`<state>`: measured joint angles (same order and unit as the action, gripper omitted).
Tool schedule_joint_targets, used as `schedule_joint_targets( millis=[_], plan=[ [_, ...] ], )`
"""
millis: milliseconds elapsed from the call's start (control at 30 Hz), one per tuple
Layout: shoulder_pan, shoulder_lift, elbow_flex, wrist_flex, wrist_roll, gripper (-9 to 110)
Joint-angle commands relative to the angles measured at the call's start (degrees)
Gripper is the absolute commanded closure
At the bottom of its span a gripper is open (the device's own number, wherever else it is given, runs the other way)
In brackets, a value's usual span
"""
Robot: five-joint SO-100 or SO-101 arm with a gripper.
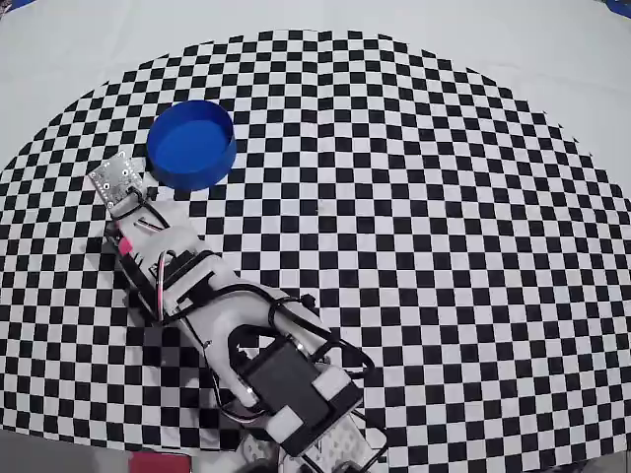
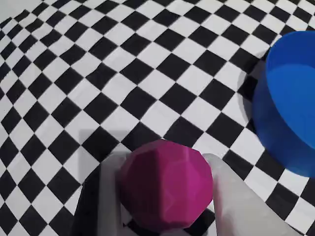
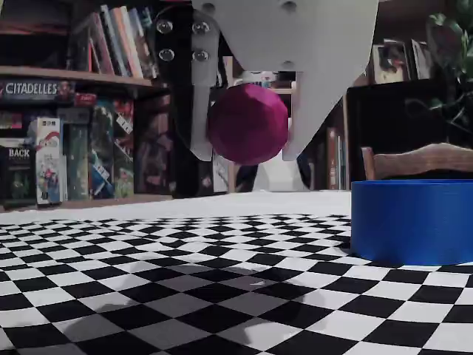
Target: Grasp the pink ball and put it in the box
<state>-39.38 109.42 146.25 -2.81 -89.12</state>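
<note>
Wrist view shows the gripper (image 2: 167,196) with pale smooth fingers (image 2: 236,201) clamped on the faceted matte pink ball (image 2: 166,184), lifted above the checkered mat (image 2: 98,73); the round, low-walled blue box (image 2: 290,103) sits far right.

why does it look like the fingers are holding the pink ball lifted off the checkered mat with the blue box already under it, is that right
Not quite. The fingers do hold the pink ball lifted off the checkered mat, but the blue box is not under it. The fixed view shows the box off to the right of the ball, and the wrist view shows only mat beneath it.
</note>
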Motion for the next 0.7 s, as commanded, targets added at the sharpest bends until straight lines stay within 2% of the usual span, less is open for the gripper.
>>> schedule_joint_targets(
  millis=[0, 667],
  plan=[
    [0.4, 3.5, 0.4, -0.4, -0.3, 101],
    [1.9, 8.3, 2.0, -0.4, -0.4, 101]
  ],
)
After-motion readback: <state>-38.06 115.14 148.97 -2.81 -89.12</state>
